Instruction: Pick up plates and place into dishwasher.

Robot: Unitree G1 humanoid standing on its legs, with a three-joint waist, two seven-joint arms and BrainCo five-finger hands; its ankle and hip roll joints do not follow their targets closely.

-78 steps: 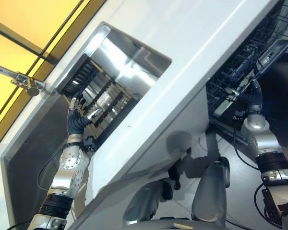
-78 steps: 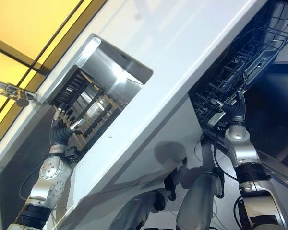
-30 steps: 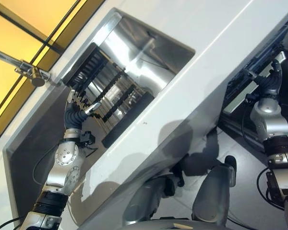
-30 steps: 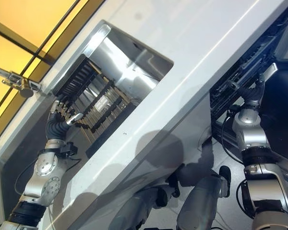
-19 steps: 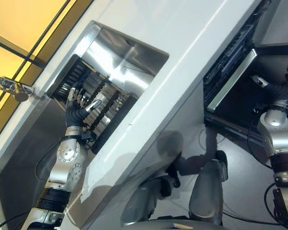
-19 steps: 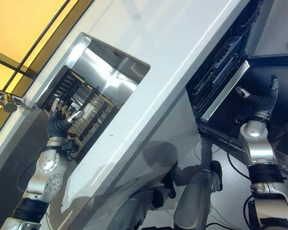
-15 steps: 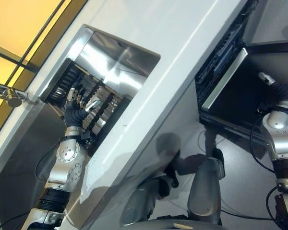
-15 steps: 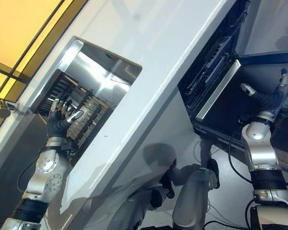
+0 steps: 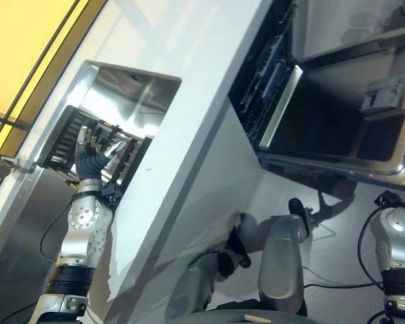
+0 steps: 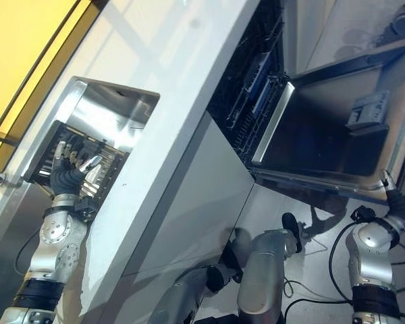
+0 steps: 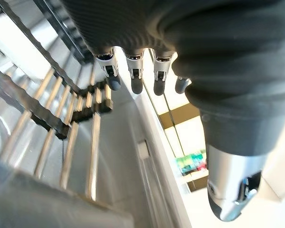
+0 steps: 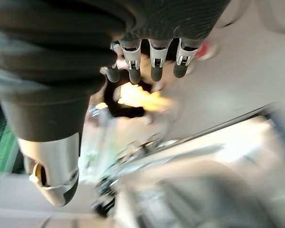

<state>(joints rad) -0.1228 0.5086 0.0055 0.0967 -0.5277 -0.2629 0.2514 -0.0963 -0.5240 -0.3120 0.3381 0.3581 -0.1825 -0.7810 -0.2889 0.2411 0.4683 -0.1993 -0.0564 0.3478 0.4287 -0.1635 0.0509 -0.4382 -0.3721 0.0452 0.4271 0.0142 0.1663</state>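
While no plate is clearly told among its bars, the dish rack point(image 9: 94, 148) in the sink point(image 9: 131, 94) lies right under the left hand point(image 9: 89, 150), fingers relaxed, empty. The dishwasher point(image 10: 310, 128) gapes rightward, nearer the empty, slack-fingered right hand point(image 12: 147, 57).

light: bright, warm yellow from window point(image 9: 27, 47)
glare: on steel sink point(image 9: 131, 101) walls
shadows: soft, on white desk point(image 9: 189, 61) front
blur: right wrist view smeared w/ motion
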